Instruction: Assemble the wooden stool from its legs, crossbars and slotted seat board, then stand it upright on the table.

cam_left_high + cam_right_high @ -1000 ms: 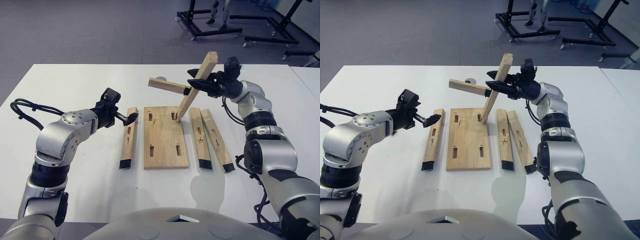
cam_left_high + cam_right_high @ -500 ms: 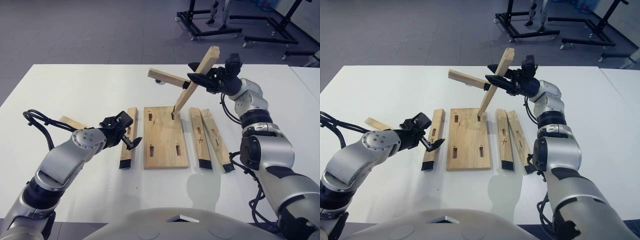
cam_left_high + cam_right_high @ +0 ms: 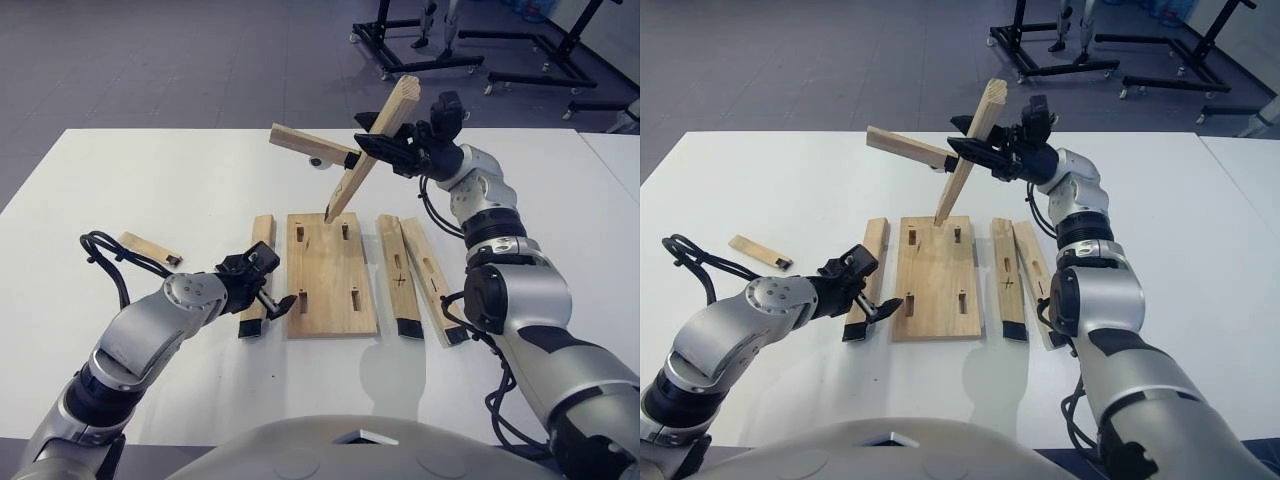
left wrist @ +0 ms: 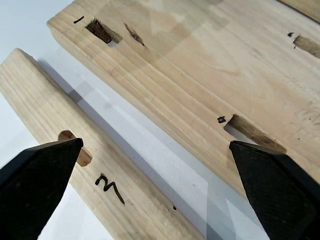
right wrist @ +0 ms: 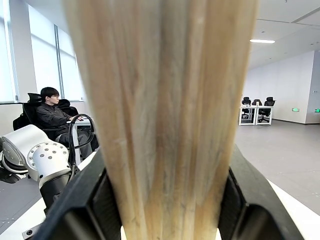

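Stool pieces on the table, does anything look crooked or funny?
Yes. The leg with a crossbar joined to it leans steeply in the right tool, its lower end at the far edge of the seat board.

On the white tabletop, the pale grained seat board has 4 dark slots, the 3 pale legs beside it end in black tips, and the left gripper and right gripper are black.

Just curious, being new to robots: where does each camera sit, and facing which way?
Eye views: head, facing forward-down at the table; both arms show.
Left wrist view: down past the open left gripper onto seat board and loose leg.
Right wrist view: level across the room, past the held leg in the right gripper.
Eye and left wrist views share the seat board.
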You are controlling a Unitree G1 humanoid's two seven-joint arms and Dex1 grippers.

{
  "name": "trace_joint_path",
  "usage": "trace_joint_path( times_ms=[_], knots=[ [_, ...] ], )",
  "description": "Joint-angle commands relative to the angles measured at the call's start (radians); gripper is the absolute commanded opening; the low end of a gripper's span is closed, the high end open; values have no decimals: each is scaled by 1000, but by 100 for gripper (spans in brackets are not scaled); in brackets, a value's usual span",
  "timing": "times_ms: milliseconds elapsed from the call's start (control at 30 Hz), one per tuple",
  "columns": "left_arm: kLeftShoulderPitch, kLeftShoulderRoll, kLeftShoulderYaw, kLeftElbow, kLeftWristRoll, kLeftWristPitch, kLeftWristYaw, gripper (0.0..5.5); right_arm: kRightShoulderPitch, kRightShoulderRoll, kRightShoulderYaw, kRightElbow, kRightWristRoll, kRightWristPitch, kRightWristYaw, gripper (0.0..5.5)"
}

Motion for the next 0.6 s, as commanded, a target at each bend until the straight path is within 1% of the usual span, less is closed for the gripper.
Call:
trace_joint_path(
  times_ms=[33, 100, 300, 467, 600],
  knots=[
    [20, -16, -37, -4, 16, 33, 24, 540, -60, 2, -12, -17, 6, 6, -4, 205],
    [4, -48, -28, -11, 8, 52, 34, 540, -64, 4, -13, -21, 8, 11, -5, 205],
    [-12, -30, -53, -20, 7, 45, 13, 540, -68, 14, -20, -29, 11, 15, -11, 205],
    [-11, 73, -52, 26, 45, -2, -15, 540, -60, 10, -32, -43, 14, 22, -14, 205],
    [-17, 102, -52, 61, 61, -38, -23, 540, -59, 8, -38, -48, 11, 28, -12, 205]
  ],
)
